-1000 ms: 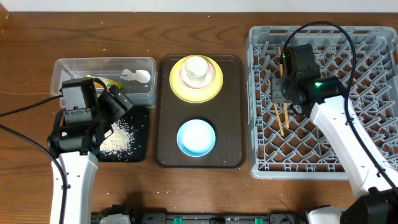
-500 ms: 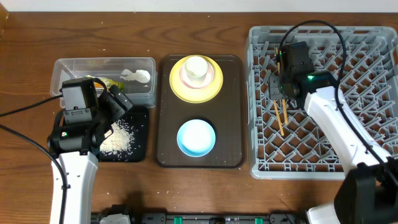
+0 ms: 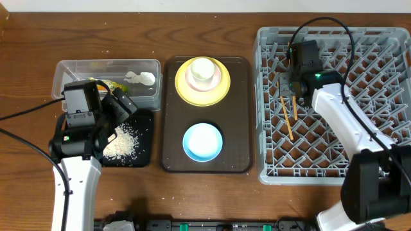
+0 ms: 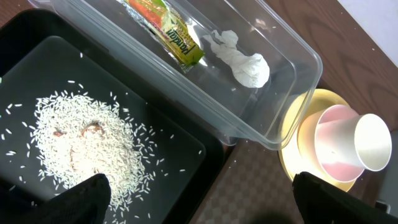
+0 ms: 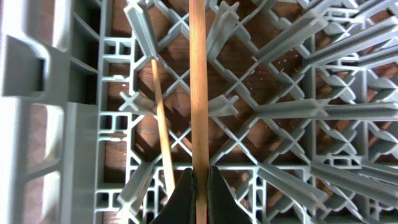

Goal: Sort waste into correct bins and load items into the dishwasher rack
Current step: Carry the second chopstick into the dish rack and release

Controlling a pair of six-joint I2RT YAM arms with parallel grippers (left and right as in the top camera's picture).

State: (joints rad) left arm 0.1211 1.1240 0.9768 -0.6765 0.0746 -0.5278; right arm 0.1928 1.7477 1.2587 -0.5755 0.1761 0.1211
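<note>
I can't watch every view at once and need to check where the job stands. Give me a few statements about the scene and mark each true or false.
1. The right hand is shut on a chopstick over the rack. True.
2. The tissue lies in the black tray. False: it is in the clear tub, beside the wrapper.
3. The rice is in the black tray. True.
4. The blue bowl stands in the rack. False: it sits on the brown tray.
5. The left hand is open and holds nothing. True.
</note>
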